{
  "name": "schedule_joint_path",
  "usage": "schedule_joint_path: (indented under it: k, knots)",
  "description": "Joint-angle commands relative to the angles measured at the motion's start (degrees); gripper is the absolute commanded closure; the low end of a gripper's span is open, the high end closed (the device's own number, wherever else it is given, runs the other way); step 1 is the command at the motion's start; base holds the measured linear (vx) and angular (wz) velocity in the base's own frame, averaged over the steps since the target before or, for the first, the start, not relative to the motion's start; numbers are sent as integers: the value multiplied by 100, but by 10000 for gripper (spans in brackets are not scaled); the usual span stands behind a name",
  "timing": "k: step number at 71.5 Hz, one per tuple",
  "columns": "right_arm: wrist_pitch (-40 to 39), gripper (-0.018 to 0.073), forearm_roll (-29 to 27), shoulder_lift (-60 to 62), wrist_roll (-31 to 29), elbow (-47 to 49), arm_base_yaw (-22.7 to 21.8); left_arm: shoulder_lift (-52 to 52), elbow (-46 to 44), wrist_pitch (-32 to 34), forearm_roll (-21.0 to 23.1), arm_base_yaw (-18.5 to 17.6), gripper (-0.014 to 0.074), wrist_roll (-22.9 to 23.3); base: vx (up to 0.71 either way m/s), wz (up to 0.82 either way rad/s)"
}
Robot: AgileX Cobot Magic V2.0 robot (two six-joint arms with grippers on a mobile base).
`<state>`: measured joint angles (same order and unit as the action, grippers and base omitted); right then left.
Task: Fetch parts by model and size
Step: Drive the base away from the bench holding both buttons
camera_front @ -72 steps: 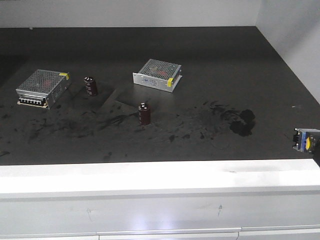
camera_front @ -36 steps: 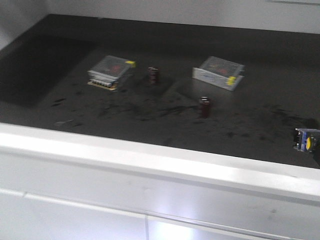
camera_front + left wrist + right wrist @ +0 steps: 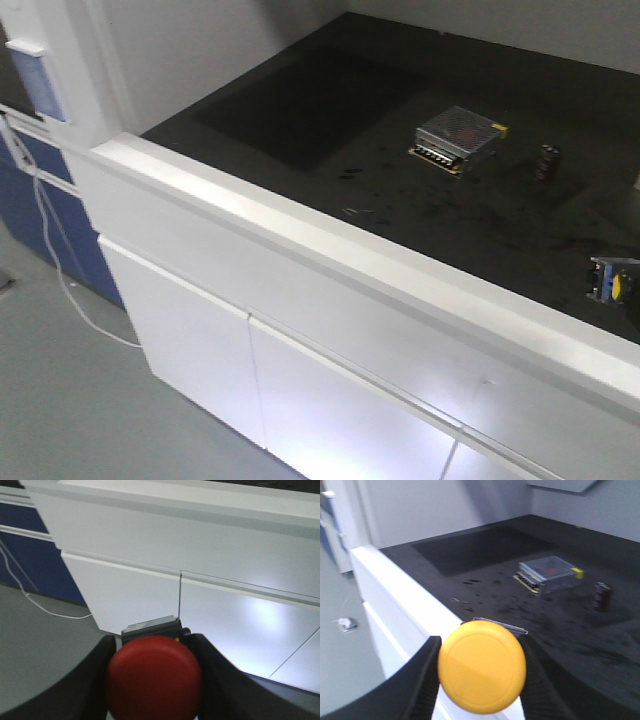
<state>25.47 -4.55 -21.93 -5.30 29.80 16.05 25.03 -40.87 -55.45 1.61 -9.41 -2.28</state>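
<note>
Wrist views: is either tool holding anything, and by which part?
Left tool clamps the red-capped switch, right tool the yellow-capped switch, each across its sides.

view swung left, white counter front (image 3: 330,250) now slanting across | one power-supply box (image 3: 458,138) and one capacitor (image 3: 546,162) shifted to upper right | second box and nearer capacitor out of frame | blue cabinet (image 3: 40,190), white cable (image 3: 60,280), grey floor (image 3: 80,420) newly in sight at left
</note>
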Motion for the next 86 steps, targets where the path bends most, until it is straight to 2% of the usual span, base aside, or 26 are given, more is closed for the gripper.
schedule_joint_path:
  k: [1,25,62,86]
  knots:
    - [-495,569,15,-41,-21,162,-24,43,-124,397,43,-29,602,6,-3,61]
    - [-495,569,15,-41,-21,162,-24,43,-124,397,43,-29,602,6,-2,70]
    - [-495,569,15,-41,-23,162,-19,43,-124,310,43,-29,602,6,1,96]
    - [-495,569,15,-41,-23,162,-19,43,-124,166,43,-29,602,6,11,37]
